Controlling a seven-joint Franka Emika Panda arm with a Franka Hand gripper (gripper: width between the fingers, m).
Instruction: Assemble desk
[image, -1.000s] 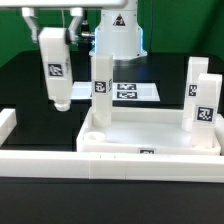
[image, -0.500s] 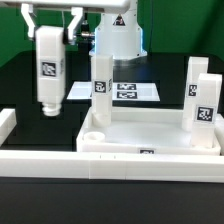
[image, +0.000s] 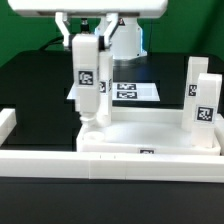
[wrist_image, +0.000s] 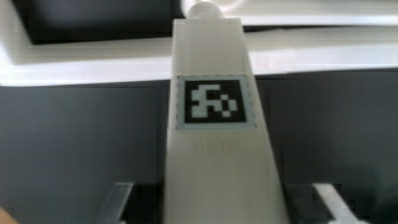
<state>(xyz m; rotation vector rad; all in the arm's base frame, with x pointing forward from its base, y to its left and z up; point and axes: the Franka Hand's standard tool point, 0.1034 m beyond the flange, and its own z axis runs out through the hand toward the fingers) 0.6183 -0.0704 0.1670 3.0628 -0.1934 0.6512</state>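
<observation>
Held leg (image: 86, 80) above tabletop's (image: 150, 140) corner on exterior view's left; marker board (image: 130, 91) behind.

The exterior camera stands low before the surface (image: 30, 80), facing the arm's base across the tabletop (image: 150, 135). The wrist camera peers close along the held leg (wrist_image: 217, 150); both views share that leg (image: 86, 85).
</observation>
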